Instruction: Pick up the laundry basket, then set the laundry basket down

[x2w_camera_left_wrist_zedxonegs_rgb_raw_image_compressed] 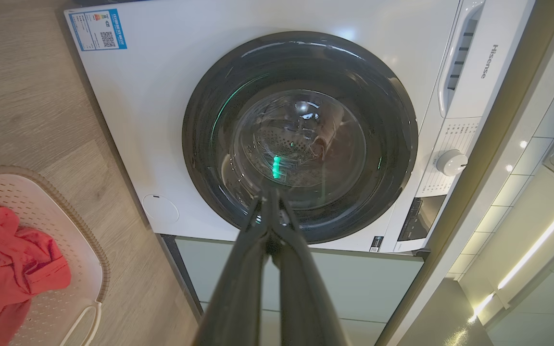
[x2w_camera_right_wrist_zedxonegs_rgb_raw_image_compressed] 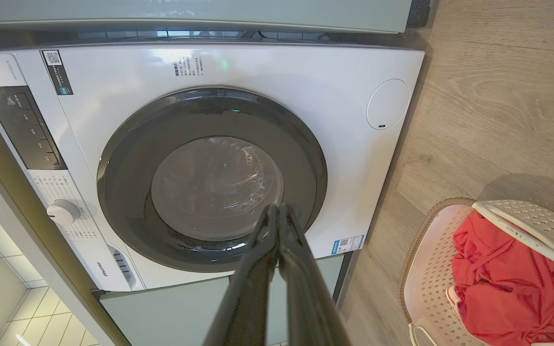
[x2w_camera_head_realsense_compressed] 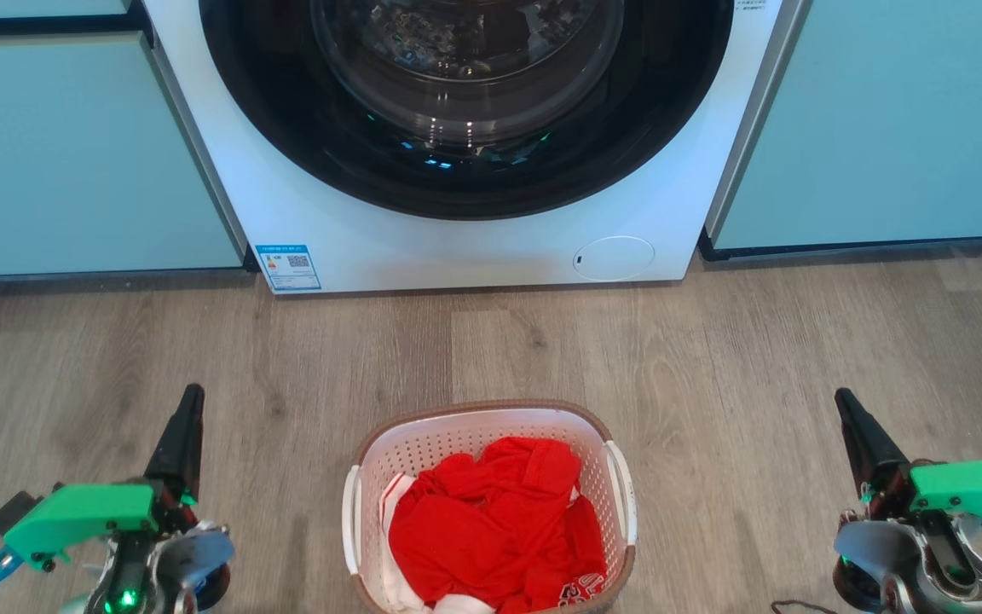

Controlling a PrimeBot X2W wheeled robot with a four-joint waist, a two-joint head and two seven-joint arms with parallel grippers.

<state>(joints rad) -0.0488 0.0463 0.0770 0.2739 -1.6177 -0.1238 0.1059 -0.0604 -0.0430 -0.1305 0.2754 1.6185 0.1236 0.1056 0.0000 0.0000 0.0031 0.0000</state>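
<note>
Nearest the robot, the left claw (x2w_camera_head_realsense_compressed: pixel 191 401) sits well to the left of the laundry basket (x2w_camera_head_realsense_compressed: pixel 482 408) and the right claw (x2w_camera_head_realsense_compressed: pixel 849 409) well to its right, both pointing forward. In each wrist view the two dark fingers meet at the tips, so both claws are closed and grip nothing. That wide, even stance looks like a ready pose that brackets the basket before either arm reaches in. The basket stands upright on the wood floor (x2w_camera_head_realsense_compressed: pixel 713 358), midway between the claws, heaped with red clothes (x2w_camera_head_realsense_compressed: pixel 491 520). Its white side handles (x2w_camera_head_realsense_compressed: pixel 623 495) face outward toward each claw, which suits a grip from both sides. The lift has not begun, and the fingers would have to part first. Beyond the basket, across a strip of bare floor, stands the washing machine (x2w_camera_head_realsense_compressed: pixel 457 247) with its round door shut. Pale green cabinets (x2w_camera_head_realsense_compressed: pixel 73 153) flank it on both sides.
</note>
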